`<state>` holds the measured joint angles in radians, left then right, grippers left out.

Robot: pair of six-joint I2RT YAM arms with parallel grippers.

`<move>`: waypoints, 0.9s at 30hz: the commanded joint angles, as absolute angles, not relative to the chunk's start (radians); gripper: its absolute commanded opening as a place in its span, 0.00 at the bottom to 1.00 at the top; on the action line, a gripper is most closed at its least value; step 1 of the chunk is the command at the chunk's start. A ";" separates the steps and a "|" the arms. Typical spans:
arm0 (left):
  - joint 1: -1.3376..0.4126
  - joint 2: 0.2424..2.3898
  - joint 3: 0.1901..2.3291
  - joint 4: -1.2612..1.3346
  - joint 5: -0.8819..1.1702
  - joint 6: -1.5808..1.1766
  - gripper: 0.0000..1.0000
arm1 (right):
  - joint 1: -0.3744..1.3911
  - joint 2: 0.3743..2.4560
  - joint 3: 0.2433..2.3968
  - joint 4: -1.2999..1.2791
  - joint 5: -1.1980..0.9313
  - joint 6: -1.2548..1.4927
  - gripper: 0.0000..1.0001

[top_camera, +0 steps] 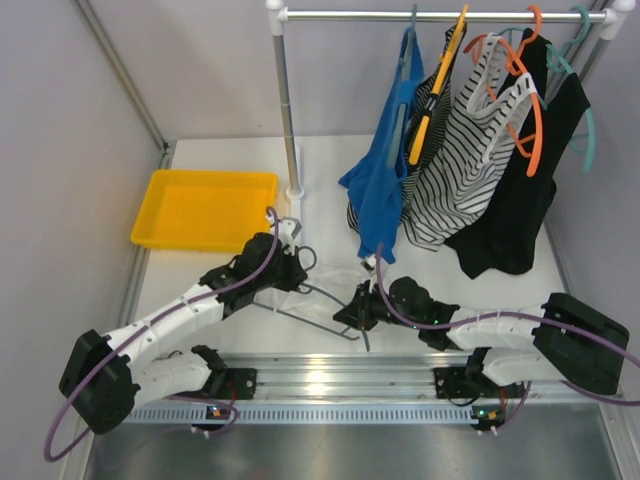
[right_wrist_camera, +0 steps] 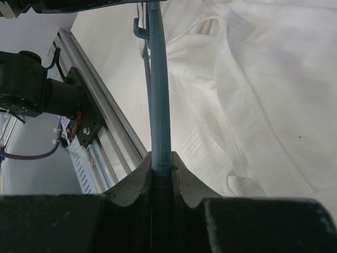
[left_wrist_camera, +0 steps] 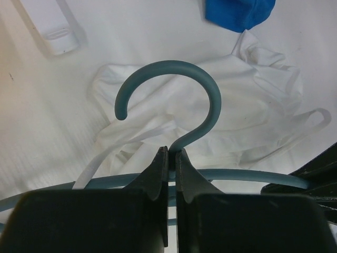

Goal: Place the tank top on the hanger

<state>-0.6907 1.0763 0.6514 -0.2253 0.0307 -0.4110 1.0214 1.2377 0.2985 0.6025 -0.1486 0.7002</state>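
The grey-blue hanger (top_camera: 322, 311) lies low over the table between my two grippers. My left gripper (top_camera: 293, 262) is shut on the hanger's neck just below the hook (left_wrist_camera: 209, 95), as the left wrist view (left_wrist_camera: 172, 154) shows. My right gripper (top_camera: 356, 309) is shut on one thin arm of the hanger (right_wrist_camera: 158, 79), which runs straight out from between its jaws (right_wrist_camera: 161, 159). The white tank top (left_wrist_camera: 247, 100) lies crumpled on the white table under and beyond the hook, with a narrow strap (left_wrist_camera: 310, 124) trailing right. It also fills the right wrist view (right_wrist_camera: 263, 84), beside the hanger arm.
A yellow tray (top_camera: 205, 178) sits at the back left. A clothes rack pole (top_camera: 285, 110) stands behind, with a blue top (top_camera: 380, 190), a striped top (top_camera: 455, 170), a black garment (top_camera: 515, 215), orange hangers (top_camera: 532, 115) and a teal hanger (top_camera: 587, 110). A metal rail (top_camera: 330, 380) runs along the near edge.
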 commanded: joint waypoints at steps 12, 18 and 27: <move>-0.744 1.051 0.618 -0.094 -0.043 -0.410 0.00 | 1.043 1.050 0.394 0.278 0.024 0.680 0.55; -0.750 1.052 0.617 -0.091 -0.063 -0.403 0.00 | 1.043 0.872 0.408 0.030 0.198 0.741 0.57; -0.755 1.040 0.612 -0.094 -0.095 -0.411 0.00 | 1.043 0.578 0.396 -0.414 0.359 0.948 0.46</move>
